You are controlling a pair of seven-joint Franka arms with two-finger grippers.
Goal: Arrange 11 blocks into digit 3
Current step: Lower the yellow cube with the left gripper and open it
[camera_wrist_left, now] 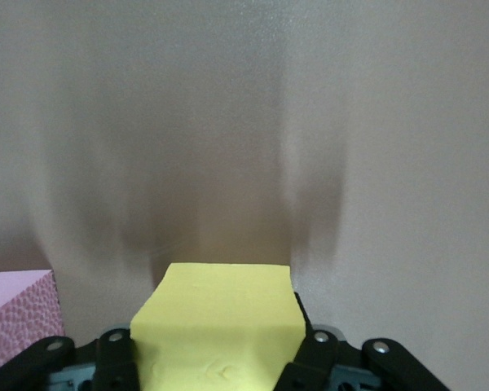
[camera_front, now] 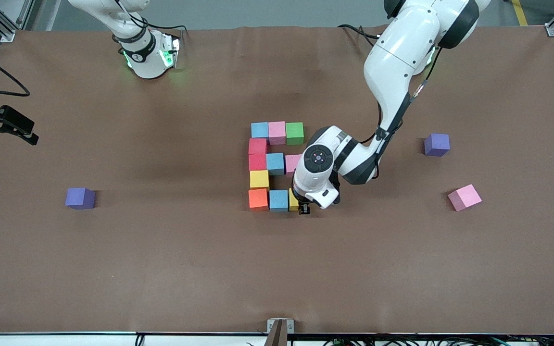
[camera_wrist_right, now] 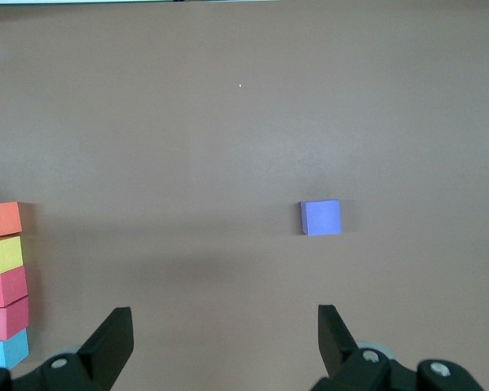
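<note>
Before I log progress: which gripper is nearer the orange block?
Left. The left gripper is shut on a yellow block in the orange block's row; the right gripper waits open near its base.

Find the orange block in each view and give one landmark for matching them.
Front view: orange block at the nearest row's end, toward the right arm's end.
Left wrist view: not in it.
Right wrist view: at the picture's edge, heading the column.
Shared landmark: yellow block touching it.
</note>
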